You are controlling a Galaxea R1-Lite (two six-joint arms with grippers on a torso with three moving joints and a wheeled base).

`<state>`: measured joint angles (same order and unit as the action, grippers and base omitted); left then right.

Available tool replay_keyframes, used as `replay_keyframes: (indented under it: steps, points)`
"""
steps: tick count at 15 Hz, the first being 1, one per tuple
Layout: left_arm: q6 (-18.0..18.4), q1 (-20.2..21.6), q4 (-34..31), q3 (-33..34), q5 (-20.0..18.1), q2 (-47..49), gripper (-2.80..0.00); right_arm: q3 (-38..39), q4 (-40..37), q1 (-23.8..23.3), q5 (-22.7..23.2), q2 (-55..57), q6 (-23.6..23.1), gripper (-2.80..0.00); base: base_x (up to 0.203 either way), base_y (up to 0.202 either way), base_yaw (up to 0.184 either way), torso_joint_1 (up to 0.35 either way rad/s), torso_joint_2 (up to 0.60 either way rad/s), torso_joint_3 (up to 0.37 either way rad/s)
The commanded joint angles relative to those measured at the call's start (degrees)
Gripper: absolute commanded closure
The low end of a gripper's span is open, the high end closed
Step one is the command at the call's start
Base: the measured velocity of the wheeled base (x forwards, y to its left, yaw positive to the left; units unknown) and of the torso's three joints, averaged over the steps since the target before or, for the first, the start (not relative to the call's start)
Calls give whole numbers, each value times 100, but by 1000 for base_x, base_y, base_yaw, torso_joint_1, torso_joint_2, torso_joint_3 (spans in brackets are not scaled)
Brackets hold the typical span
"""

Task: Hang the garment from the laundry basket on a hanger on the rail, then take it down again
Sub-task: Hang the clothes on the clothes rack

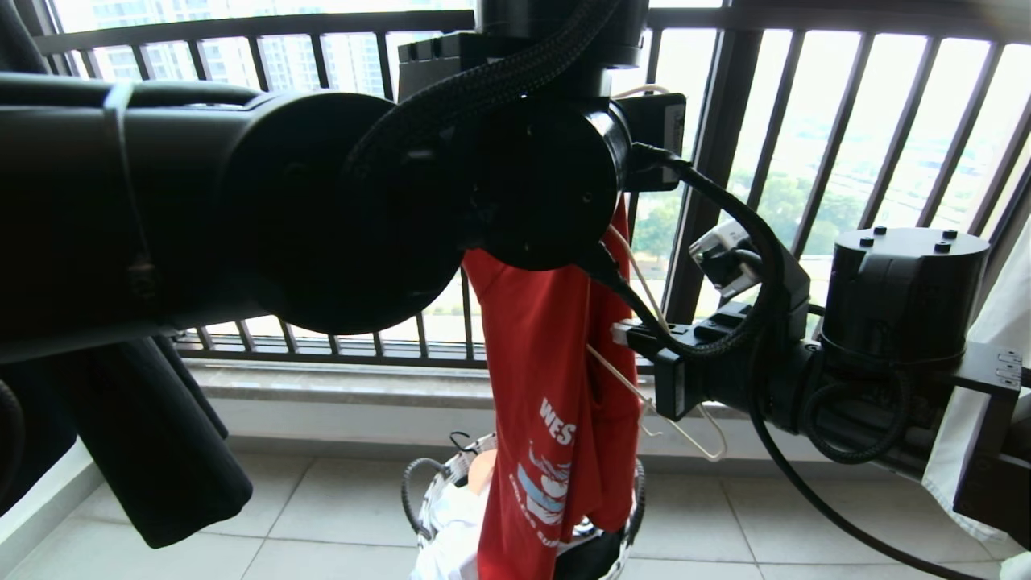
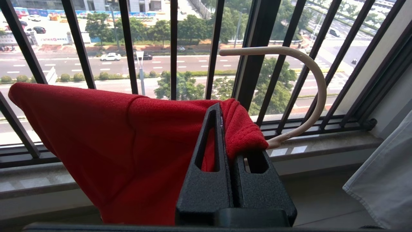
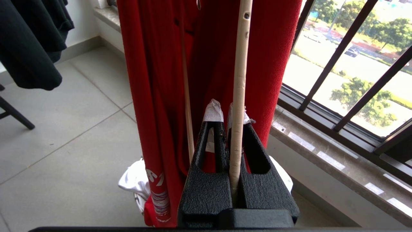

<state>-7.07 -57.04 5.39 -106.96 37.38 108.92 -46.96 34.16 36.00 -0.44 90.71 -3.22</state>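
My left gripper (image 2: 230,129) is clamped tight on the red T-shirt (image 2: 106,138) at its top, right where the cream wire hanger's (image 2: 309,83) curved hook comes out of the fabric; the cloth bunches over my fingertips and drapes away to one side. My right gripper (image 3: 227,119) is pinched closed on one thin arm of that hanger, the wire running straight up between my taped fingertips (image 3: 212,111), with the T-shirt hanging just beyond it and a second wire arm showing beside the cloth. The head view hides my left gripper behind my own raised left arm (image 1: 242,201), which crosses the top of the picture, but it shows what neither wrist view does: the whole T-shirt (image 1: 556,387) hanging long and narrow, its white lettering and light-blue print low down, its hem reaching into the round woven laundry basket (image 1: 435,483) on the tiled floor, where white clothes (image 1: 455,532) lie. There my right arm (image 1: 805,354) reaches in level from the right, meeting the hanger's (image 1: 644,403) upper wire, which slants down from the hook end. A black shirt (image 3: 29,42) hangs well apart at my left, and a white cloth (image 2: 383,187) at my right. I cannot see the rail anywhere.
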Motion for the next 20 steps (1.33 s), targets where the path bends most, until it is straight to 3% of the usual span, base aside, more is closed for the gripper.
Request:
replay_keyframes:
  steps: [1,2,15,17,20]
  points:
    - [-5,-51,6,56,24,-69,0,-6,21,4,0,8,-11,0,0,0,0,0,0,0]
    - [3,-95,6,121,24,-133,-280,-6,21,4,0,8,-12,0,0,0,0,0,0,0]
    - [-80,-336,-126,1517,41,-1405,-280,-6,21,4,-9,61,-12,0,0,0,0,0,0,0]
    - [-86,-117,-132,1604,62,-1621,-280,-6,21,4,-9,57,-15,0,0,0,0,0,0,0]
    - [-78,696,-340,1616,12,-1999,-280,-14,21,4,-9,56,-17,0,0,0,0,0,0,0]
